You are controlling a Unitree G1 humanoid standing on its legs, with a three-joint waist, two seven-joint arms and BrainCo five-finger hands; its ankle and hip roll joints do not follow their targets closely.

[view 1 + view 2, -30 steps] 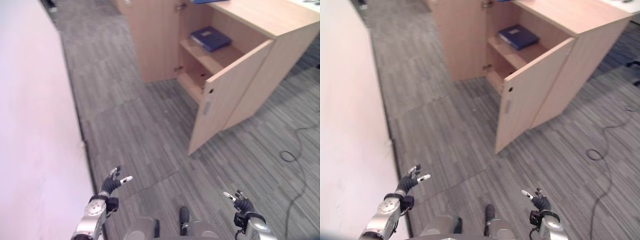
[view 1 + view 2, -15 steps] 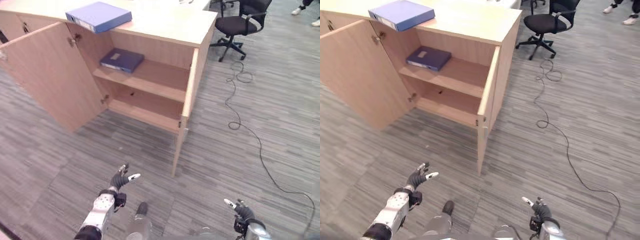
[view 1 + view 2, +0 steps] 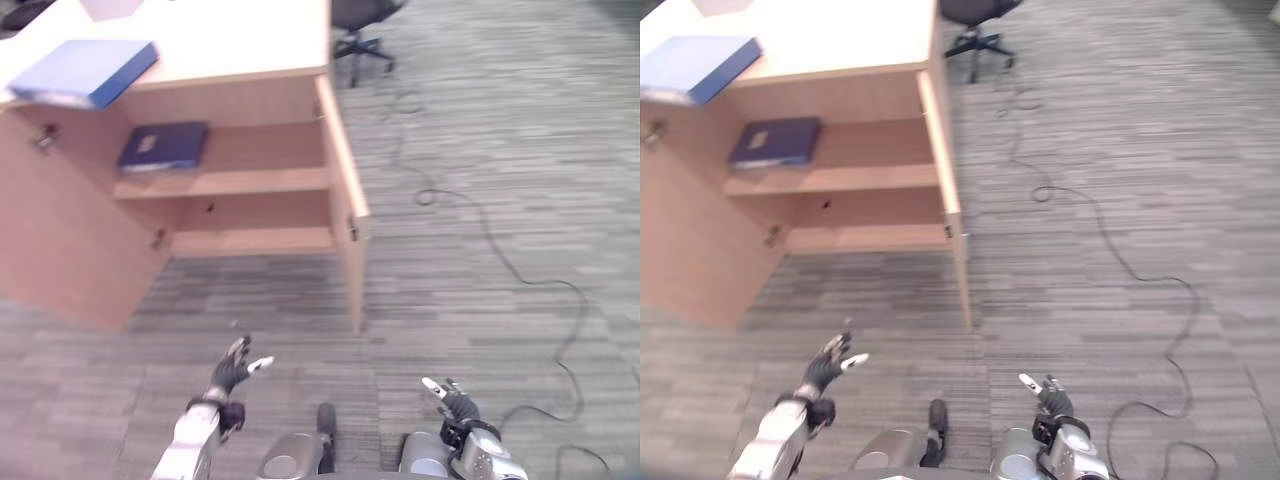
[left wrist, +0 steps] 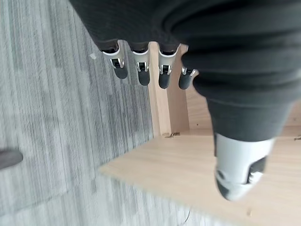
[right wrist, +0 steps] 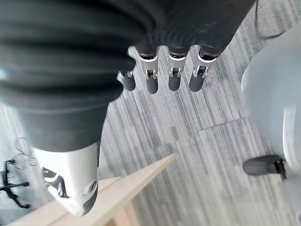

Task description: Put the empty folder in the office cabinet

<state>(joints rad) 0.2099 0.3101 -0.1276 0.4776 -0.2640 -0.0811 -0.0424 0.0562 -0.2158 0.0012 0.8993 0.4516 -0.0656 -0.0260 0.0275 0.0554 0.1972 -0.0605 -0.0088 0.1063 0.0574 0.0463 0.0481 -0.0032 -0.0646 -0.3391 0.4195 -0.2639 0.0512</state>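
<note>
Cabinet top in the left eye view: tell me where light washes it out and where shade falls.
Left eye view: the cabinet top glares almost white beside the light blue folder. The dark blue folder on the shelf lies in soft shade, and the lower compartment is shaded too.

I can't read any words or numbers here. The dark blue folder (image 3: 162, 146) on the shelf (image 3: 222, 182) of the cabinet (image 3: 342, 180) has a small pale label on its cover, but it is too small and blurry for me to read. The light blue folder (image 3: 82, 72) on top of the cabinet shows no writing that I can make out.
</note>
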